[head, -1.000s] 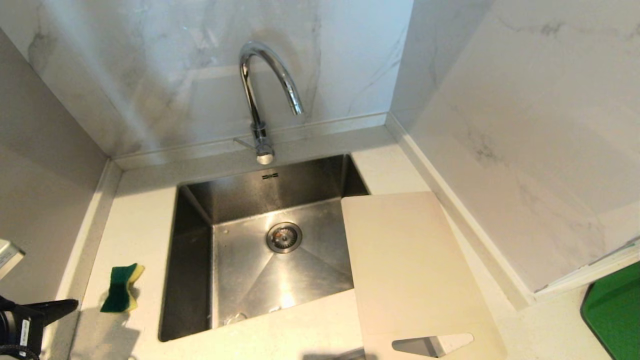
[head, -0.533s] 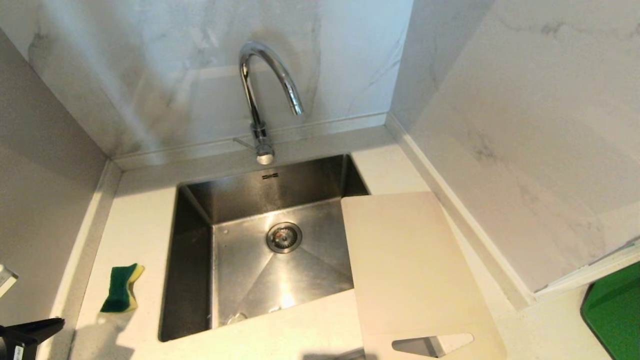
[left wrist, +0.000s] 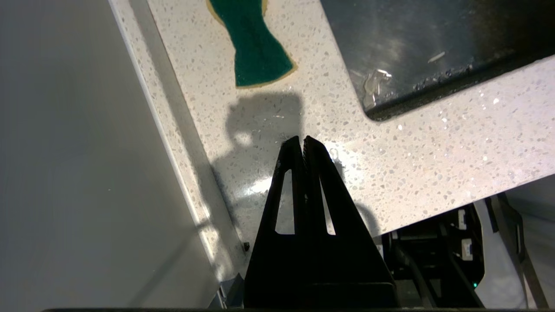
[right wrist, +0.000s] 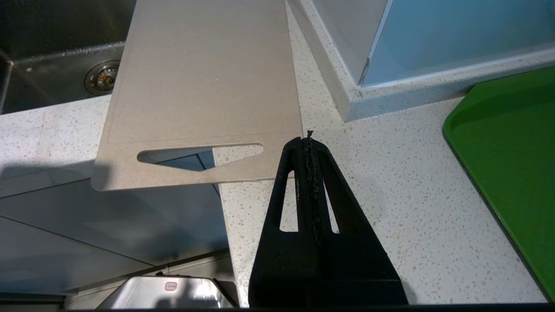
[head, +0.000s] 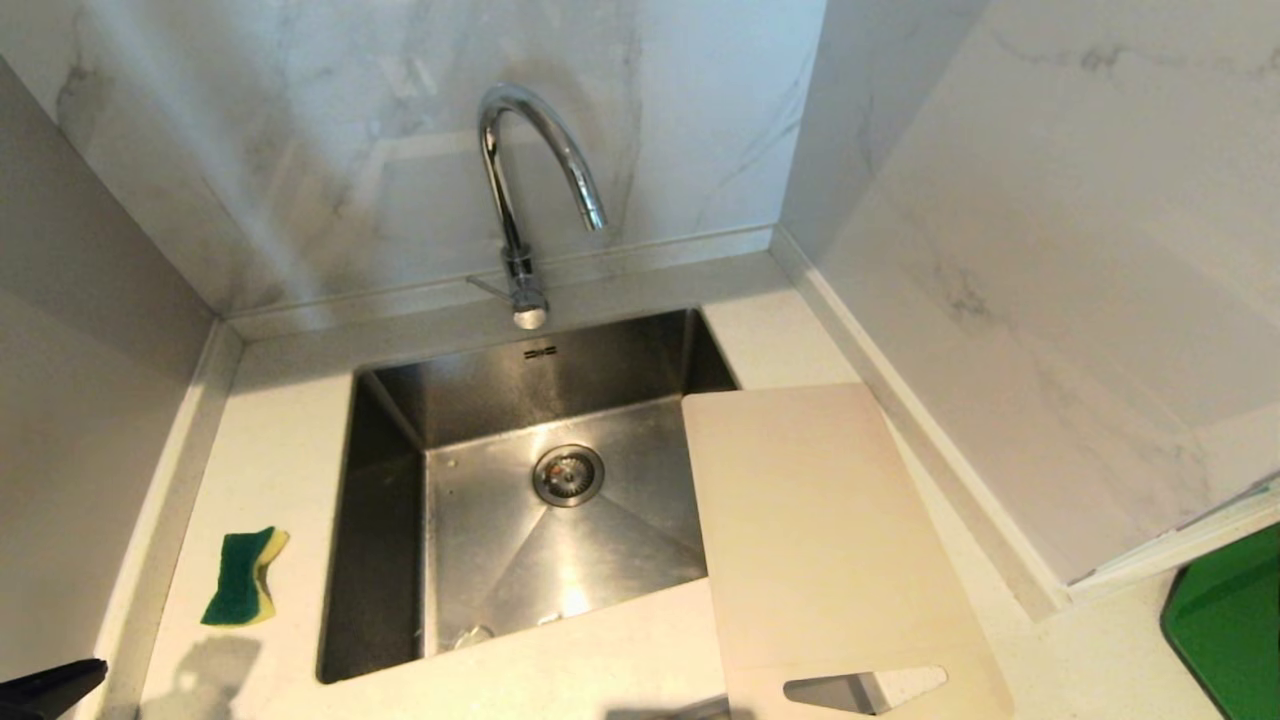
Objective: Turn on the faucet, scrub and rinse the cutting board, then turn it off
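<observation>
The faucet (head: 520,200) is found behind the sink (head: 380,520), well ahead of the left gripper (left wrist: 303,141), which is held pressed together near the sponge (head: 243,577); the cutting board (head: 820,540) is laid lengthwise front-to-back along the sink's right edge, by the empty, closed right gripper (right wrist: 308,141).

closed right end effector (right wrist: 308,141), cutting board (right wrist: 204,82)

Speckled countertop (head: 280,440) with sponge (head: 243,590), cutting board (head: 820,530)
</observation>
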